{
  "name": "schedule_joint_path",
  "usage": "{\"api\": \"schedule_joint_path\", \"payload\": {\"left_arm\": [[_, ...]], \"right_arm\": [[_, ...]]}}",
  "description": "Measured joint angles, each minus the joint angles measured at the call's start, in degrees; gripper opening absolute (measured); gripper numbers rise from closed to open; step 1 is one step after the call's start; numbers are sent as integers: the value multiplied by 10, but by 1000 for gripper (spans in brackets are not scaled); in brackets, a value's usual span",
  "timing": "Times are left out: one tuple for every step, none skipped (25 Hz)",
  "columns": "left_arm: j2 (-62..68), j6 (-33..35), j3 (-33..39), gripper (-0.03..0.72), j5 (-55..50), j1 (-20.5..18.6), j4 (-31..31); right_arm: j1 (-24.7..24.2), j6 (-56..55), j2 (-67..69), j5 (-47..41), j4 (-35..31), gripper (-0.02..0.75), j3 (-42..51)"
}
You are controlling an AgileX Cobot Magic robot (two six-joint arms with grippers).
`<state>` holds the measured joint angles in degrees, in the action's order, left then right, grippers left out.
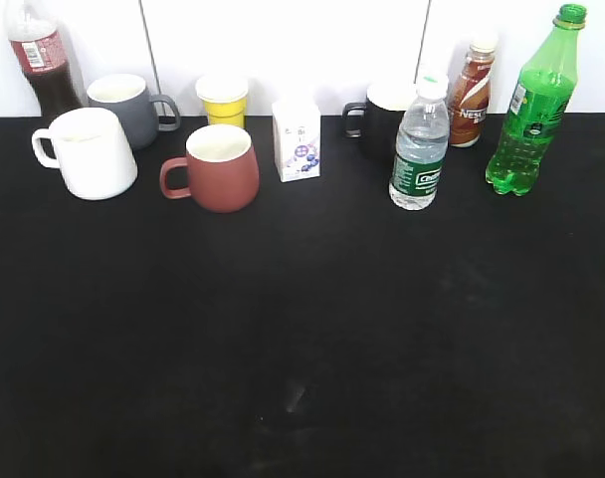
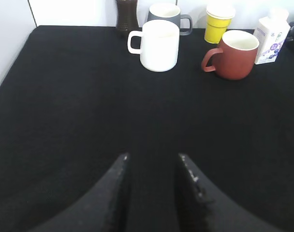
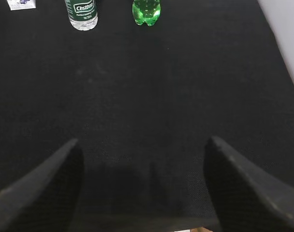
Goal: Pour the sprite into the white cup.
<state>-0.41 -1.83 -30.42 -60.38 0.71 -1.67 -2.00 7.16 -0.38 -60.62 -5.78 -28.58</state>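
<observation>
In the exterior view the worktop (image 1: 302,329) is covered with a matt black cloth, and behind it stands a plain white wall with thin vertical seams. The sprite (image 1: 533,108) is at the far right, a tall bottle of clear green plastic with a green cap, a green label and a lobed base, standing upright. To its left are a small brown coffee bottle (image 1: 471,92), a clear water bottle (image 1: 420,144) with a ribbed body and green label, and a black mug (image 1: 380,118) just behind it. In the middle stands a small white carton (image 1: 297,139) with a purple print. On the left, the white cup (image 1: 86,151) is a smooth ceramic mug with a loop handle turned to the left; near it are a reddish-brown mug (image 1: 219,167), a grey mug (image 1: 130,108), a yellow cup (image 1: 223,100) and a dark cola bottle (image 1: 43,58) with a red label. No arm shows in this view. In the left wrist view the left gripper (image 2: 153,193) hangs over the bare cloth, its dark jaws a little apart and holding nothing; the white cup (image 2: 157,44) stands well ahead of it, with the grey mug just behind and the reddish-brown mug to its right. In the right wrist view the right gripper (image 3: 142,188) has its black, finely textured jaws spread wide and empty above the cloth; the lower part of the sprite (image 3: 146,11) shows at the top edge, well apart from the jaws, beside the base of the water bottle (image 3: 81,14).
</observation>
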Motion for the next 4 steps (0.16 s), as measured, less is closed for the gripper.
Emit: {"api": "schedule_joint_path", "payload": {"left_arm": [[0,0,0,241,0,0,0],[0,0,0,241,0,0,0],[0,0,0,241,0,0,0],[0,0,0,241,0,0,0]], "right_arm": [[0,0,0,0,0,580,0],[0,0,0,0,0,580,0],[0,0,0,0,0,580,0],[0,0,0,0,0,580,0]]}}
